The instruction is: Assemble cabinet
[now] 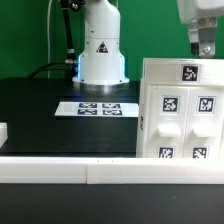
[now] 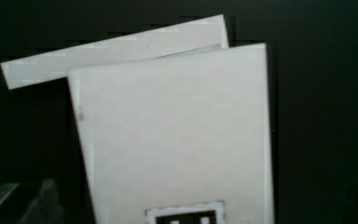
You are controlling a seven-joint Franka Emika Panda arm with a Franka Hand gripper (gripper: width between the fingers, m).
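The cabinet (image 1: 180,110) stands upright on the black table (image 1: 40,110), at the exterior view's right and close to the white rail (image 1: 60,165) along the near edge. It is a white box, and the faces toward the camera carry black-and-white square tags: one near the top and four lower down, on what look like two small door panels side by side. In the wrist view the cabinet (image 2: 167,135) fills most of the picture as a tall pale slab with a tag at its lower end, and a thin white panel (image 2: 114,52) juts out at an angle behind it; whether that panel is joined or only leaning cannot be told.

The gripper (image 1: 204,42) hangs just above the cabinet's top edge at the exterior view's far right, apart from it as far as one can see. It is cut off by the picture's edge, but the jaws are wide apart, and nothing seems held.

Further back, the marker board (image 1: 95,107) lies flat before the arm's white base (image 1: 102,50).

The step in hand looks like an approach to the cabinet's top, perhaps to seat or close a panel. The next move likely calls for a straight, careful descent, lined up with the edge, so that the box is not tipped.
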